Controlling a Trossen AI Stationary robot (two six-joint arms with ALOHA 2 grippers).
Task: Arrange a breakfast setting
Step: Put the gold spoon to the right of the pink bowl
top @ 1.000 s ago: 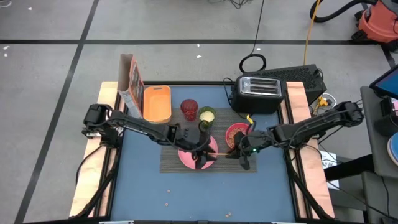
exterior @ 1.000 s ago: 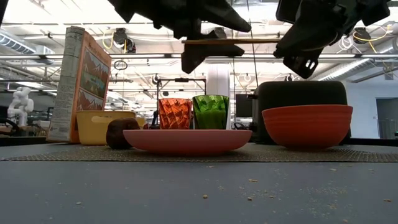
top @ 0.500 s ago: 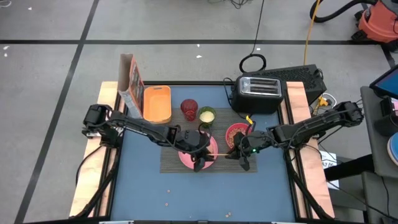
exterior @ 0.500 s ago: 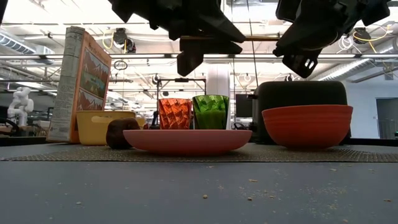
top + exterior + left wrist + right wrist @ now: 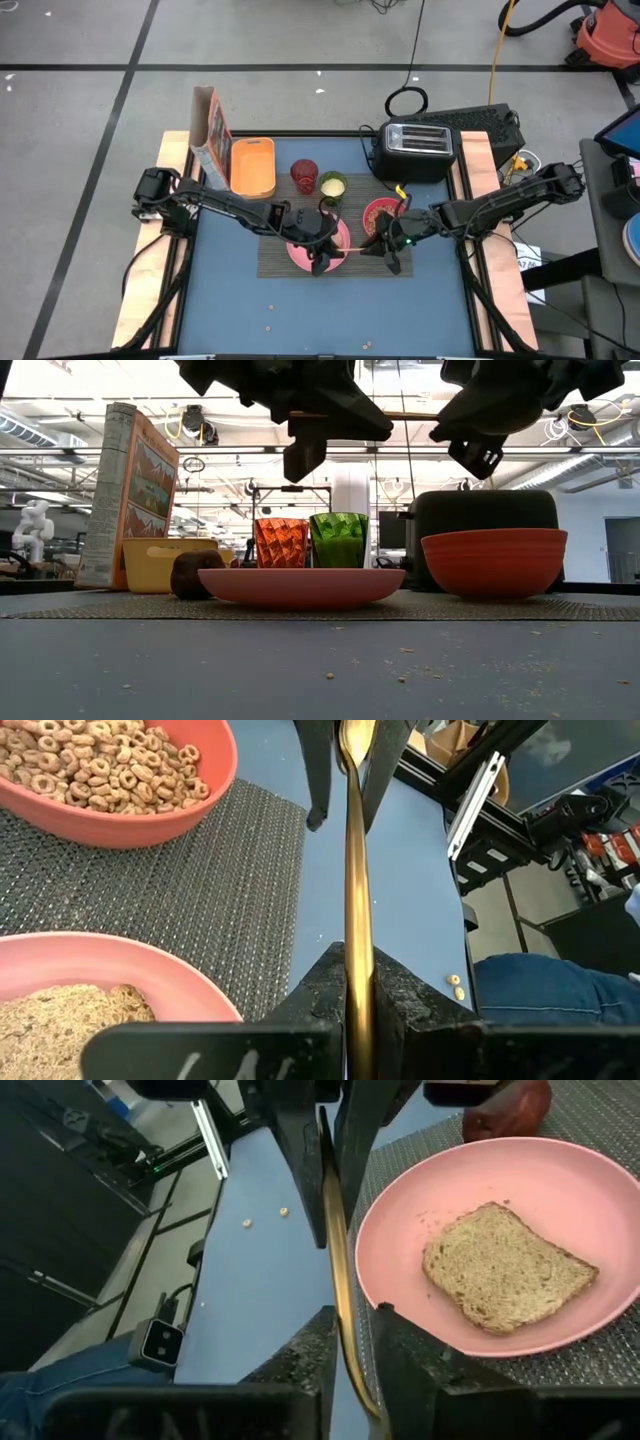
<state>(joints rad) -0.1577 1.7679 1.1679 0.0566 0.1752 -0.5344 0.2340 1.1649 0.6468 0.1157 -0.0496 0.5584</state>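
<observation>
Starting out left of the flat pink round plate (image 5: 297, 254): a tall cardboard cereal box (image 5: 211, 130) and an orange plastic tub (image 5: 253, 166) sit well off toward the back, and the dark-red fruit (image 5: 195, 574) rests just beside the plate on the dark woven placemat (image 5: 275, 264). The brown toast slice (image 5: 505, 1268) is already on the plate. Right above it hangs the left gripper (image 5: 358, 970), fingers pinching a slim gold utensil (image 5: 358, 870) by one end. The red tumbler (image 5: 304, 176) and small green cup (image 5: 333, 184) stand behind the plate. On the plate's right, the right gripper (image 5: 350, 1330) has its fingers spread either side of the utensil's other end, not squeezing it as far as the wrist views show. Looks like a mid-air handover. The worry: if the left doesn't really clamp as the right lets go, the utensil drops onto the toast or skids off the mat. The deeper pink-red bowl (image 5: 378, 213) full of cereal rings sits close by the right gripper, so a low swing could clip it. The black toaster (image 5: 418, 148) is well behind.
</observation>
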